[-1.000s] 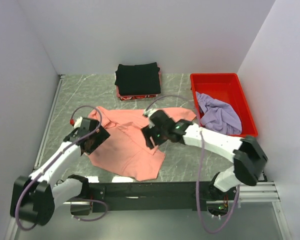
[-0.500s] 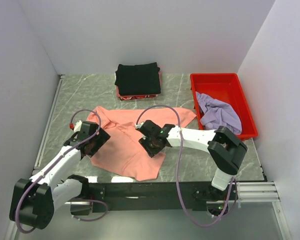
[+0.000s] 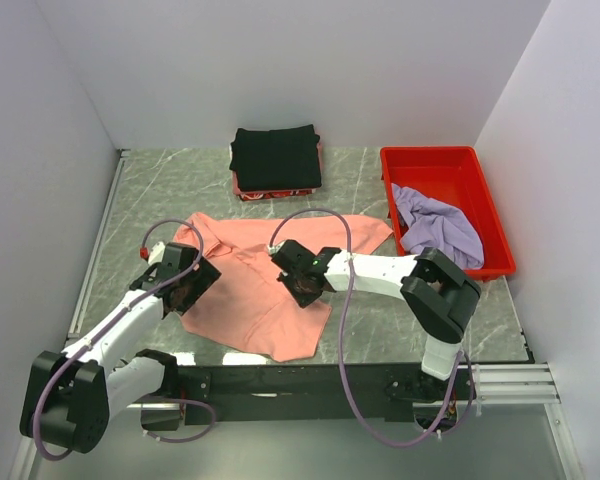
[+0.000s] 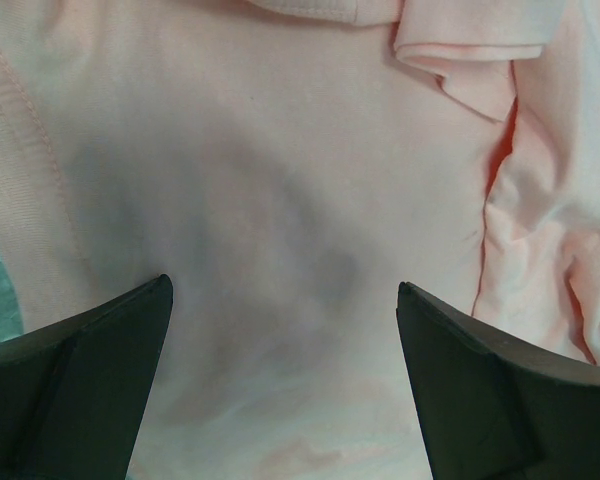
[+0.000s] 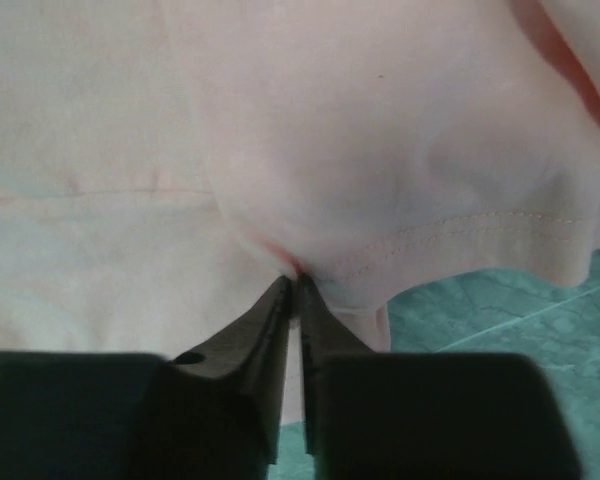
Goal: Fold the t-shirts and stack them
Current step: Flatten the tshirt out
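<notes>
— Where is the pink shirt found relative to the grippers?

— It is spread across the near middle of the table, and both grippers are set low over it. The right gripper is placed on its right half, near the lower hem. The left gripper is held over its left edge.

— How are the jaws seen to stand?

— On the right they are drawn almost together, and a small pucker of pink cloth is pinched between the tips. On the left they are spread wide, and nothing is held between them.

— What is given by the wrist views that is lost from above?

— From the right wrist the pinch itself is shown, beside a stitched hem, with bare table past the hem. From the left wrist, smooth cloth is seen between the parted fingers, and a rumpled fold at the upper right. The other shirts are shown only from above: the black shirt is laid folded at the far edge, and the purple shirt is heaped in the red tray at the far right.

— And the surroundings?

— The table is patterned like grey-green marble and is closed in by plain white walls.
</notes>
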Robot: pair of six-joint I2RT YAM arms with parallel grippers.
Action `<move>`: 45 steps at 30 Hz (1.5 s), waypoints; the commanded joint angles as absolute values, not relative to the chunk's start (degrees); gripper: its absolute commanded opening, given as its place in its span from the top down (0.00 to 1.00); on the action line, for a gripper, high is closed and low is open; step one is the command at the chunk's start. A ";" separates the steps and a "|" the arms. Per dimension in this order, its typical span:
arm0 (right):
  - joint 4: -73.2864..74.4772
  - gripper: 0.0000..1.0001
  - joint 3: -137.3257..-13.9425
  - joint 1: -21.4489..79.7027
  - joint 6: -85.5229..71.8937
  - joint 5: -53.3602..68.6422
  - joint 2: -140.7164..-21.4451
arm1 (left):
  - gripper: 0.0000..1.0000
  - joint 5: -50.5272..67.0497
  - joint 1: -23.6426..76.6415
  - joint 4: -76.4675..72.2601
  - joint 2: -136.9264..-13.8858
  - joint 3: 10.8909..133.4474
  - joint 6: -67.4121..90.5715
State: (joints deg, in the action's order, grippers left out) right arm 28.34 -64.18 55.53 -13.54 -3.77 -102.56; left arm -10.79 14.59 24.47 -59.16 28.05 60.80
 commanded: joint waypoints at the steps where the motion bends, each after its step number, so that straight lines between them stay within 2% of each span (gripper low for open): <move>1: 27.25 0.88 -66.44 55.72 -15.03 -7.38 -102.92 | 0.01 -12.57 14.59 23.64 -59.50 27.42 61.35; 3: 27.51 0.93 -66.71 55.63 -15.12 -7.91 -102.31 | 0.00 -12.92 14.50 23.82 -59.33 27.42 61.35; 4: 27.60 0.99 -66.80 55.63 -15.55 -8.87 -102.04 | 0.01 -13.09 14.50 23.82 -59.15 27.33 61.26; 5: 27.77 1.00 -66.80 55.46 -15.73 -9.14 -101.52 | 0.01 -13.18 14.50 23.91 -58.98 27.33 61.35; 21: 29.36 1.00 -68.03 50.81 -18.19 -14.24 -91.41 | 0.00 -12.31 13.36 23.82 -58.88 30.32 60.56; 31: 23.73 1.00 -65.92 44.21 -20.48 -6.33 -85.34 | 0.01 -14.76 12.66 22.06 -69.41 44.63 57.22; 34: 23.64 1.00 -66.18 44.03 -20.21 -5.45 -85.60 | 0.05 -14.24 12.39 22.76 -74.77 48.93 56.08; 38: 23.38 1.00 -66.09 43.33 -20.04 -4.75 -86.04 | 0.16 -14.32 12.22 24.17 -79.88 52.11 55.11; 39: 23.38 1.00 -66.18 43.16 -19.95 -4.49 -86.13 | 0.21 -14.59 12.13 24.26 -81.11 52.47 54.93; 45: 23.38 1.00 -66.27 42.28 -19.51 -3.34 -86.66 | 0.28 -14.24 11.60 23.03 -85.34 53.87 53.88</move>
State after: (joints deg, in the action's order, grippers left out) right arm 25.34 -65.98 42.83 -19.88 -4.10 -87.15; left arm -13.45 12.05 23.49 -84.05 50.98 55.70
